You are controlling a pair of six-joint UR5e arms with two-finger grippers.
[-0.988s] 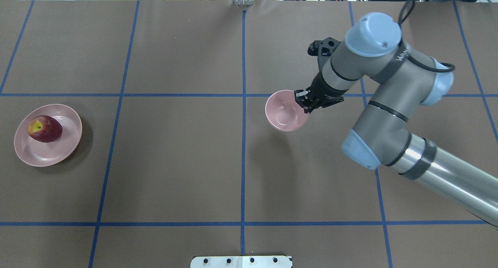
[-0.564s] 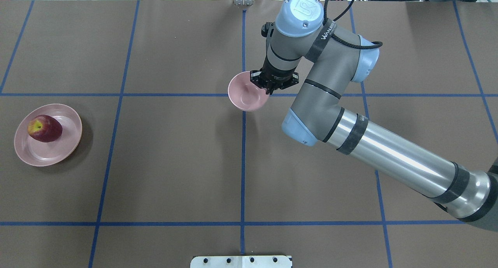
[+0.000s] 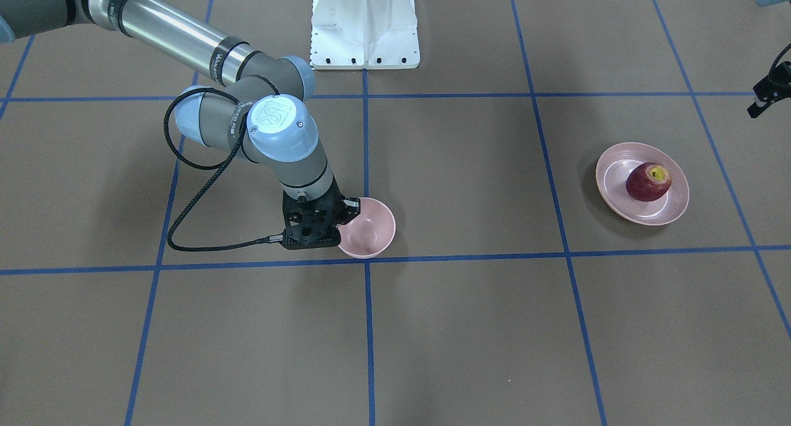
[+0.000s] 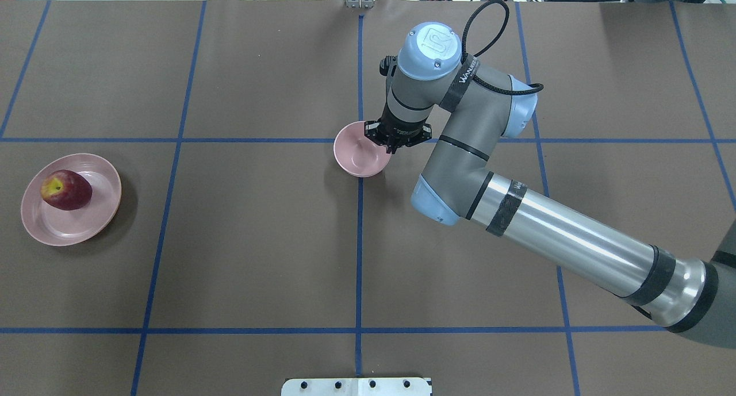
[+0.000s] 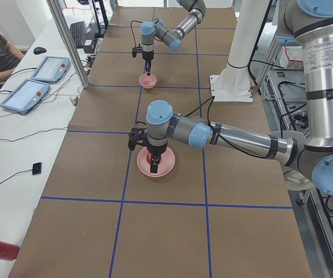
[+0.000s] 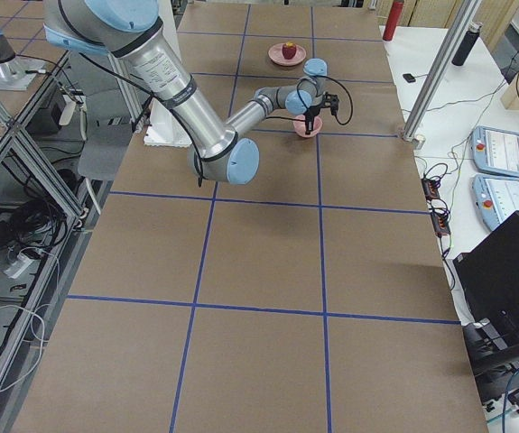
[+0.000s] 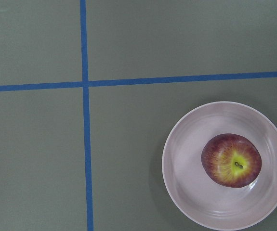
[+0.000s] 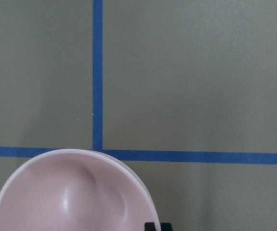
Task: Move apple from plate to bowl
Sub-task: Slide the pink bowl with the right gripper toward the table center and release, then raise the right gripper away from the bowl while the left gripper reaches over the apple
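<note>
A brown surface (image 4: 259,241) is marked into squares by blue tape lines (image 4: 359,241). Near its middle, the right hand (image 4: 395,142) is clamped on the rim of the bowl (image 4: 356,154), with one finger inside the rim and one outside. The bowl is upright and empty, at the crossing of two tape lines. Whether it rests on the surface or hangs just above it cannot be told. Well apart from it, on the robot's left side, the apple (image 4: 66,189) lies on its side on the plate (image 4: 98,223), its yellow stem hollow facing up and outward. The left hand (image 5: 152,165) hangs high over the plate area, touching nothing, and how far open it is cannot be told. The step in hand appears to be setting the bowl within easier reach, and the apple transfer itself is not yet begun. Next, the right hand likely needs to let go of the rim and pull clear, while the left hand lowers over the apple, closes on it, and carries it across to the bowl.
</note>
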